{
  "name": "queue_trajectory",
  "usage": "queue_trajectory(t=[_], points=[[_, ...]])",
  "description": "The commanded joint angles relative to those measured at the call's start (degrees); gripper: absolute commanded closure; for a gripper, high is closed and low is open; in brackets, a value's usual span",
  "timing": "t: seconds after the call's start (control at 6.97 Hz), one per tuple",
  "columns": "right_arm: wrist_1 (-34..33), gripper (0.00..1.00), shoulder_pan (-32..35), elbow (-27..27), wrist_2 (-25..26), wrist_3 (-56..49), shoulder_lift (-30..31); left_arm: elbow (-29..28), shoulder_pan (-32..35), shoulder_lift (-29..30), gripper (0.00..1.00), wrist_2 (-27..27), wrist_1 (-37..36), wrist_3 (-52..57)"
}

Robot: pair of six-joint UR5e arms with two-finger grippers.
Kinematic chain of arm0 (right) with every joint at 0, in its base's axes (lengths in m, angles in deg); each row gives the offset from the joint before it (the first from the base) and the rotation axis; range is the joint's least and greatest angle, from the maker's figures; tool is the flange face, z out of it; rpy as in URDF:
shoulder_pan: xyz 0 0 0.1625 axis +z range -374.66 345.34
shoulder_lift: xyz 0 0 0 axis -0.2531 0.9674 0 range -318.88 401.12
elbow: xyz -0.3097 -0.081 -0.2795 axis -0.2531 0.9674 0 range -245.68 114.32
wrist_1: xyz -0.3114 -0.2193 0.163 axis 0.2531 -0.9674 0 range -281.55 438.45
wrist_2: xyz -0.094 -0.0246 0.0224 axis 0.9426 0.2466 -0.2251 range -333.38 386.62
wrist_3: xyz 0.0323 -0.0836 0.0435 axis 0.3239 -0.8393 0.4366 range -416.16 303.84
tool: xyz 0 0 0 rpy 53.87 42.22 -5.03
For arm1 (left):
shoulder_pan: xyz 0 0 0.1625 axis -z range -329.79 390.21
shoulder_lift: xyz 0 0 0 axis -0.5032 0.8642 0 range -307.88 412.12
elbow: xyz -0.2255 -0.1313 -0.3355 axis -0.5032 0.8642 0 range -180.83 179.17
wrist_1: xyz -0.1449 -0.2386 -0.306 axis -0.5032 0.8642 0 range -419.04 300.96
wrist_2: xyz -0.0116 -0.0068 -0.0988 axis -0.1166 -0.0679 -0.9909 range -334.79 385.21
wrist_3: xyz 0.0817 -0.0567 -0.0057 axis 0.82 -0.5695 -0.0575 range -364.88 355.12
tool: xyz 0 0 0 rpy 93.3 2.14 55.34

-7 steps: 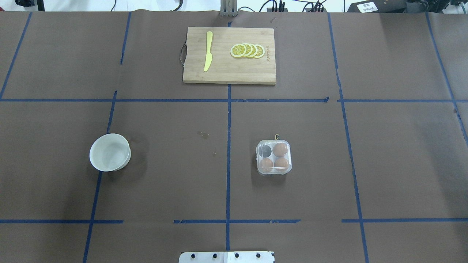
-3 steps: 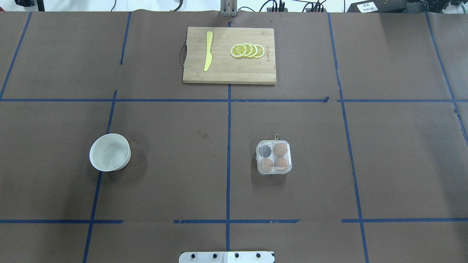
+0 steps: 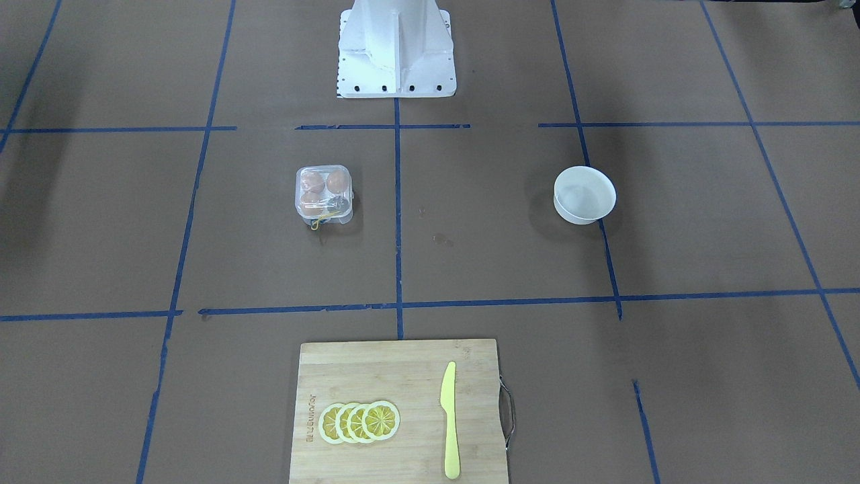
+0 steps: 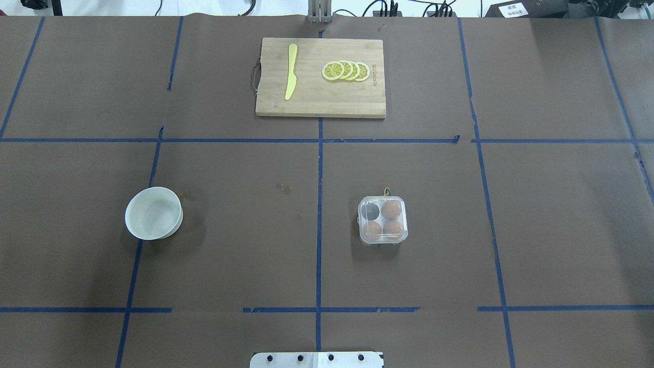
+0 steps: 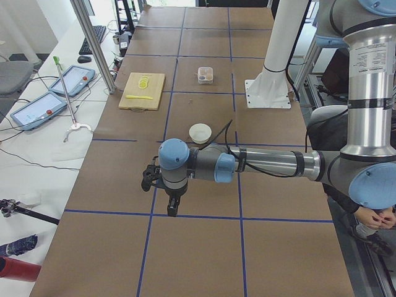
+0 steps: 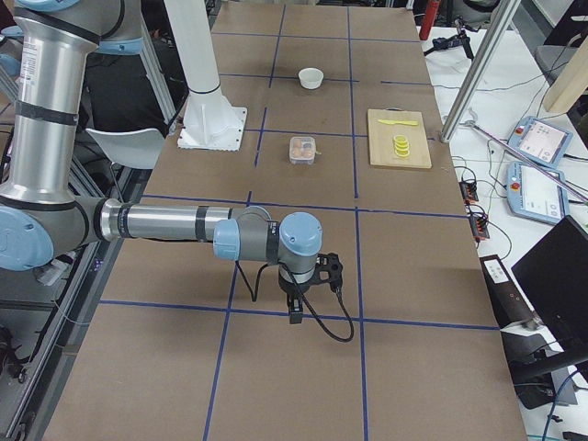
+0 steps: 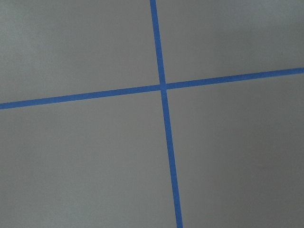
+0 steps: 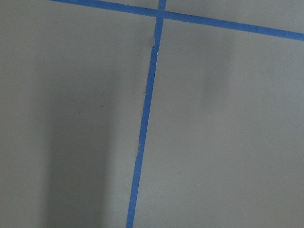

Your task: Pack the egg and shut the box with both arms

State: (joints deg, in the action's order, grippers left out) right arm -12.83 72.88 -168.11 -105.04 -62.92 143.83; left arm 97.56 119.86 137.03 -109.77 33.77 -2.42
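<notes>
The clear box stands right of the table's middle, its lid lying down over the cells; it also shows in the front-facing view. Three brown eggs fill three cells, and the far-left cell looks dark and empty. I cannot tell the task's egg from the other two. My left gripper and right gripper show only in the side views, far from the box and well above the table. I cannot tell whether they are open or shut. Both wrist views show only brown paper and blue tape.
An empty white bowl sits on the left. A wooden cutting board at the far edge carries a yellow knife and lemon slices. The white pedestal stands at the robot's side.
</notes>
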Motion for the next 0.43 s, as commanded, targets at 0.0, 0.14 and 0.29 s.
queue_trajectory(t=[0.0,0.14,0.29], points=[[0.0,0.00,0.0,0.0,-0.1,0.2,0.0,0.0,0.0,0.0,0.00,0.0,0.0,0.0],[0.0,0.00,0.0,-0.1,-0.2,0.3,0.0,0.0,0.0,0.0,0.00,0.0,0.0,0.0],[0.0,0.00,0.0,-0.1,-0.3,0.3,0.0,0.0,0.0,0.0,0.00,0.0,0.0,0.0]])
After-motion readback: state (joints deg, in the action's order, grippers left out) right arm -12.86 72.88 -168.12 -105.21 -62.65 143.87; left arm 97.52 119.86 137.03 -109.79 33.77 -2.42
